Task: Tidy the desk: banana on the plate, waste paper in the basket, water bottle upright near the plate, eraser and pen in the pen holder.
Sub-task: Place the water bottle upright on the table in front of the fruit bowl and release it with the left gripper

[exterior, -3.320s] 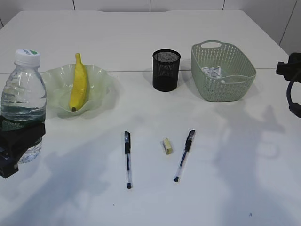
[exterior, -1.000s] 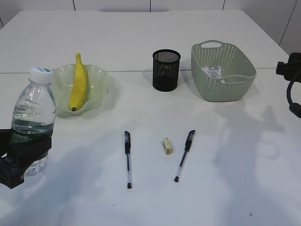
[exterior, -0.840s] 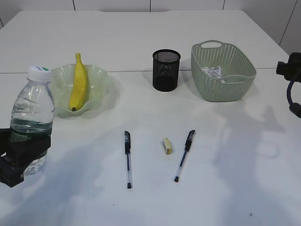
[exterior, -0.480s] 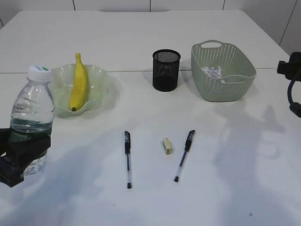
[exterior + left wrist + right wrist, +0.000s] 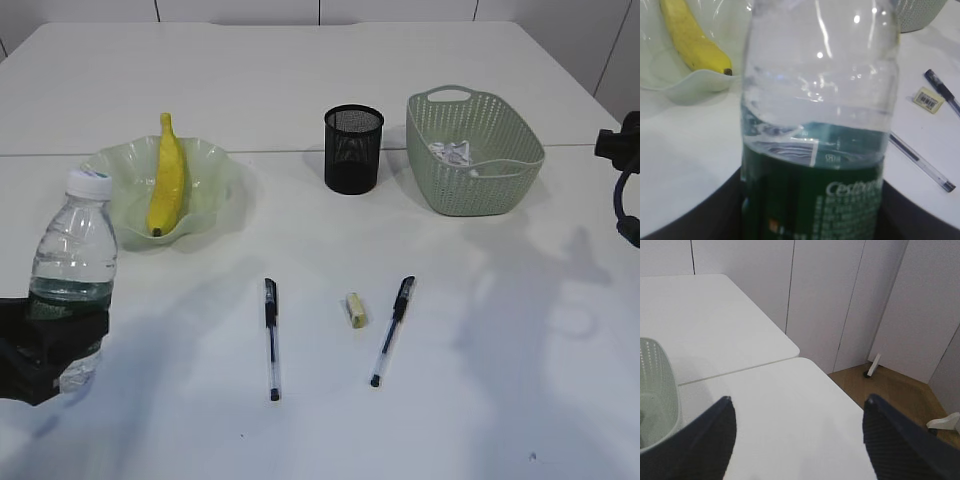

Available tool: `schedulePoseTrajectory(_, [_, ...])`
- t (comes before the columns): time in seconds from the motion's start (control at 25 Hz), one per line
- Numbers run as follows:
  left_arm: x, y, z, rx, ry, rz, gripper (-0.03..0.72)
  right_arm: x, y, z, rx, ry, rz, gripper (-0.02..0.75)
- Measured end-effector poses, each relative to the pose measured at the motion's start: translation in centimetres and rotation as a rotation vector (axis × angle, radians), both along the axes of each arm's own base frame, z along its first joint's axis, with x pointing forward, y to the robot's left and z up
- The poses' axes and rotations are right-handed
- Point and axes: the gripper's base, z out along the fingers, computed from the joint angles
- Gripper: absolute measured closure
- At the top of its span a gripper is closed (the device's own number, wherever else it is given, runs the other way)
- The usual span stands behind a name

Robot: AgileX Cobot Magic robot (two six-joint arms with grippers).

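The water bottle (image 5: 72, 275) is upright at the desk's (image 5: 320, 430) front left, in front of the plate (image 5: 222, 172). My left gripper (image 5: 45, 345) is shut on its dark green label (image 5: 812, 200); black fingers (image 5: 700, 220) flank it. The banana (image 5: 165, 185) lies in the plate. The waste paper (image 5: 455, 153) sits in the basket (image 5: 500, 185). The eraser (image 5: 355, 309) lies between two pens (image 5: 271, 338) (image 5: 392, 330), in front of the pen holder (image 5: 353, 148). My right gripper (image 5: 798, 399) is open and holds nothing, beyond the basket's right side.
Part of the right arm (image 5: 625, 190) shows at the right edge of the exterior view. In the right wrist view the desk's far right corner (image 5: 790, 347) and the floor (image 5: 900, 385) lie ahead, with the basket wall (image 5: 657, 390) at the left.
My left gripper has come down with the bottle; the cap now sits lower, level with the plate. The right arm has shifted slightly to the right.
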Motion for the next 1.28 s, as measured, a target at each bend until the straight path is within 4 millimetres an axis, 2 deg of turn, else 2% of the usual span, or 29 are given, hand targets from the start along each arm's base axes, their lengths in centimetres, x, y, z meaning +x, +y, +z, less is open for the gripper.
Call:
schedulePoseTrajectory(0.28, [0.0,0.0,-1.2,0.0,0.061,0.004,0.314,-0.1,-0.1,-0.1,0.01,0.001,-0.014,0.148])
schedulePoseTrajectory(0.8, [0.4,0.3,-1.1,0.002,0.048,0.036,0.315,-0.1,-0.1,-0.1,0.013,0.001,-0.017,0.148])
schedulePoseTrajectory(1.16, [1.2,1.6,-0.9,0.092,-0.014,0.177,0.315,-0.1,-0.1,-0.1,0.014,0.002,-0.018,0.148])
schedulePoseTrajectory(1.28, [2.1,1.8,-0.6,0.091,-0.041,0.193,0.315,-0.1,-0.1,-0.1,0.014,0.002,-0.018,0.148])
